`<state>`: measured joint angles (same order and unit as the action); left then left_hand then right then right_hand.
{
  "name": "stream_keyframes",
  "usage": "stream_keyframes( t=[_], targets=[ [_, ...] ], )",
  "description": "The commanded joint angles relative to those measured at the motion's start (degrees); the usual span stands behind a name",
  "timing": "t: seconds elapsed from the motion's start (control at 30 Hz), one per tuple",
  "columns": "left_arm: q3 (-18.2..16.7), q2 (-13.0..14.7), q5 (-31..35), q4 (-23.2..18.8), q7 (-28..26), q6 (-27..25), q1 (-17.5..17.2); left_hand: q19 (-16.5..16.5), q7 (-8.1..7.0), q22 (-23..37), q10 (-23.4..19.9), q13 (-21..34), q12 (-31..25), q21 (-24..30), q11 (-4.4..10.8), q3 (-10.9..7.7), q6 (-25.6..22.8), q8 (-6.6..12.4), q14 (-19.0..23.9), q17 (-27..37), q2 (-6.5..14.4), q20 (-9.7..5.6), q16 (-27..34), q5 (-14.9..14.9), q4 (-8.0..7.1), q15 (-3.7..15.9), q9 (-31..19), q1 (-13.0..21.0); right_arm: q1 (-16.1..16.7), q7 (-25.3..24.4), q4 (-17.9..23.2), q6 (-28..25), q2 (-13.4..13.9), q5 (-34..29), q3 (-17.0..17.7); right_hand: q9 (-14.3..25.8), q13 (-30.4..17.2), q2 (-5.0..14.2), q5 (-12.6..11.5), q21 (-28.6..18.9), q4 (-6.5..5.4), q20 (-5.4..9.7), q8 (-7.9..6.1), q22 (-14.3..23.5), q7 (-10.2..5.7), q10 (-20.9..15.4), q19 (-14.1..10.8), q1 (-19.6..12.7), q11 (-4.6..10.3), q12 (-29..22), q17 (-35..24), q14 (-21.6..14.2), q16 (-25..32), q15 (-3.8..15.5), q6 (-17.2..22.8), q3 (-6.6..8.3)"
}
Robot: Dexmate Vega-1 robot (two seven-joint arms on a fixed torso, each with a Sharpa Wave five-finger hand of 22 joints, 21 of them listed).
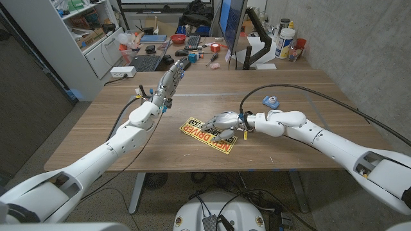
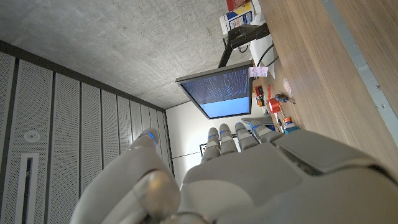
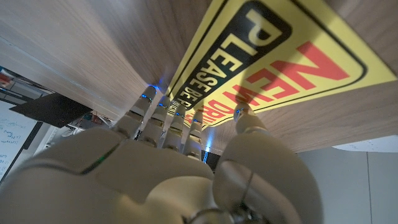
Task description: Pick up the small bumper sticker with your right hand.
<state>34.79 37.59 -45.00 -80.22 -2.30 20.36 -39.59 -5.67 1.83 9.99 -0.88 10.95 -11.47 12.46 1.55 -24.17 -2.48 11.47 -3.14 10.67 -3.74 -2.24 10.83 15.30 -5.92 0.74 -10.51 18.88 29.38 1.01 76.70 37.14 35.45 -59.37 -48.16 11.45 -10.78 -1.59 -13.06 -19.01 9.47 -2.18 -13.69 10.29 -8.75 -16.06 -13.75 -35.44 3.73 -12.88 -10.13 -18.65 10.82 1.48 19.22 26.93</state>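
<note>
The bumper sticker [image 1: 200, 133] is yellow with black and red print and lies flat on the wooden table [image 1: 308, 144] near its middle. My right hand [image 1: 225, 123] sits over the sticker's right part, fingers pointing left and down onto it. In the right wrist view the fingertips [image 3: 163, 107] and thumb tip touch the sticker [image 3: 298, 56], which still lies against the wood; no grip shows. My left hand [image 1: 171, 79] is raised above the table's far left side with its fingers straight and nothing in it, and the same hand [image 2: 249, 168] fills the lower part of the left wrist view.
A small blue object [image 1: 270, 101] lies just behind my right forearm. A black cable [image 1: 289, 86] arcs over the table's right side. Beyond the far edge stand a monitor [image 1: 231, 25], a keyboard [image 1: 146, 62] and desk clutter. A white power strip [image 1: 122, 72] sits at the far left.
</note>
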Motion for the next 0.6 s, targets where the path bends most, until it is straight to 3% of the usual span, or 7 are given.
stream_keyframes(
  t=[0.03, 0.17, 0.47, 0.6],
  targets=[
    [-0.4, -0.4, 0.1, 0.5, 0.9, 0.2, 0.0, -0.3, 0.03, 0.3, -0.3, 0.0, -0.2, 0.0, 0.19, 0.20, -0.4, -0.04, -0.3, 0.0, 0.5, -0.19, 0.0, 0.0, 0.10, -0.02, -0.2, 0.0, 1.6, -9.3, 2.8, -6.2, 1.6, -10.6, -1.2, 0.0, -0.1, 0.08, -0.4, 0.3, 0.35, 0.89, -1.41, 0.2, -1.71, -3.4, -1.9, -3.9, 2.41, -1.4, -0.1, -2.3, 0.5, 1.61, 5.4, 1.83],
    [-0.5, -0.5, 0.1, 0.5, 1.1, 0.2, 0.0, -0.3, -0.04, 0.3, -0.3, 0.0, -0.2, -0.1, 0.25, 0.24, -0.5, -0.01, -0.3, 0.0, 0.5, -0.18, 0.0, 0.0, 0.10, 0.02, -0.2, 0.0, 2.0, -9.4, 3.2, -7.0, 1.8, -10.8, -1.1, 0.0, -0.1, 0.38, -0.4, 0.5, 0.34, 1.32, -1.41, 0.3, -2.10, -4.1, -2.2, -5.0, 3.06, -1.6, -0.1, -2.9, 0.5, 2.69, 6.2, 2.28],
    [-0.8, -0.2, 0.1, -0.2, 1.1, 0.4, -0.5, -0.3, -0.03, 0.3, -0.3, 0.0, -0.2, -0.1, 0.44, 0.31, -0.5, -0.03, -0.4, 0.0, 0.5, -0.13, 0.0, 0.0, 0.10, 0.07, -0.2, 0.0, 2.2, -9.0, 2.8, -6.6, 2.1, -9.2, -0.6, 0.0, -0.1, 0.55, -0.3, 0.5, 0.06, 1.76, -1.46, 0.3, -2.54, -5.0, -2.8, -5.4, 3.48, -1.8, -0.2, -3.5, 0.6, 2.88, 7.1, 2.47],
    [-0.9, -0.1, 0.0, -0.5, 1.0, 0.5, -0.8, -0.3, -0.04, 0.3, -0.3, 0.0, -0.2, -0.2, 0.49, 0.34, -0.5, -0.04, -0.4, 0.0, 0.6, -0.11, 0.0, 0.0, 0.10, 0.08, -0.2, 0.0, 2.0, -10.1, 2.2, -5.8, 2.1, -8.5, -0.5, 0.0, 0.0, 0.72, 0.0, 0.5, 0.13, 2.77, -1.71, 0.3, -3.43, -8.3, -4.2, -7.4, 5.21, -2.8, -0.1, -5.7, 0.8, 4.19, 9.6, 3.06]
  ],
)
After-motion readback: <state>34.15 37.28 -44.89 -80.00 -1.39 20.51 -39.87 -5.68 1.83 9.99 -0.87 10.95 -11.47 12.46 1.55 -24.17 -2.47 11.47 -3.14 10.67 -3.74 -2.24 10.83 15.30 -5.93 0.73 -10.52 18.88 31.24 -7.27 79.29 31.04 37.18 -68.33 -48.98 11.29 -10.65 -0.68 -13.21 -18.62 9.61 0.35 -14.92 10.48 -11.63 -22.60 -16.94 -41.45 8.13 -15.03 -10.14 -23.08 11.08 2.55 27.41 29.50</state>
